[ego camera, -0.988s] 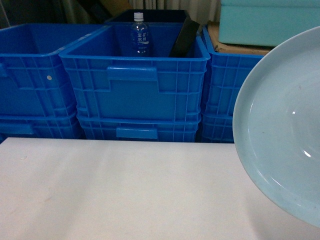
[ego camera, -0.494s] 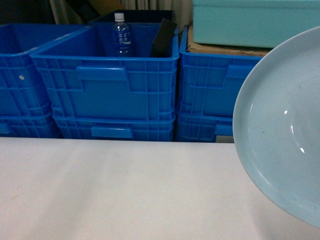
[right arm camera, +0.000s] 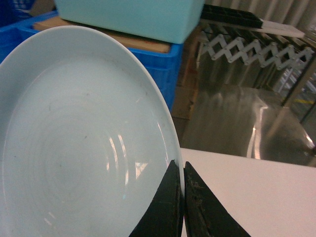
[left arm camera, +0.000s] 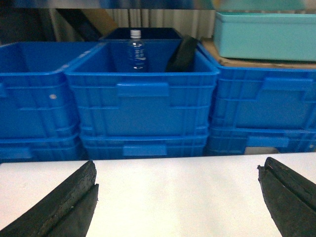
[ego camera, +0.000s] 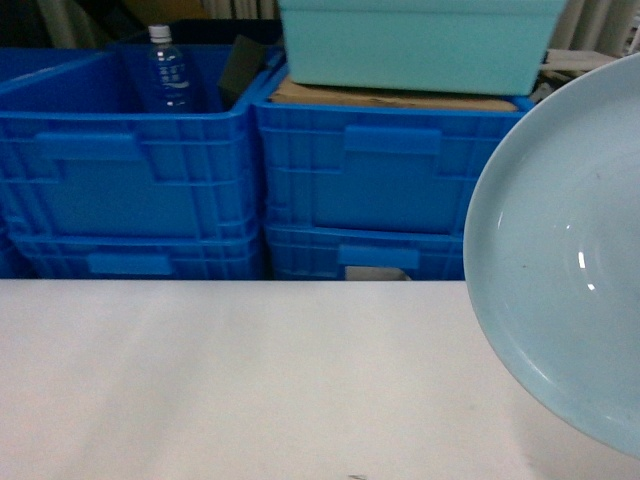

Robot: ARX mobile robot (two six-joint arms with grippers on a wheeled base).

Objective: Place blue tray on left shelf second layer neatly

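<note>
The blue tray [ego camera: 570, 270], a pale glossy round dish, hangs tilted on edge above the white table [ego camera: 240, 370] at the right of the head view. In the right wrist view my right gripper [right arm camera: 182, 170] is shut on the rim of the blue tray [right arm camera: 84, 143], one black finger on each face. My left gripper [left arm camera: 177, 168] stands wide open low over the table [left arm camera: 177, 197], with nothing between its fingers [left arm camera: 69, 202]. The left shelf second layer cannot be made out in any view.
Stacked deep-blue crates [ego camera: 130, 180] line the table's far edge; one holds a water bottle [ego camera: 167, 68]. A teal tub [ego camera: 420, 40] sits on cardboard on the right stack. Past the table's right end is a shiny steel surface [right arm camera: 237, 118] and a folding lattice [right arm camera: 256, 49].
The head view has swung right: the crates and bottle slid left in the frame and the teal tub came to the top centre. The tray keeps its place in the frame.
</note>
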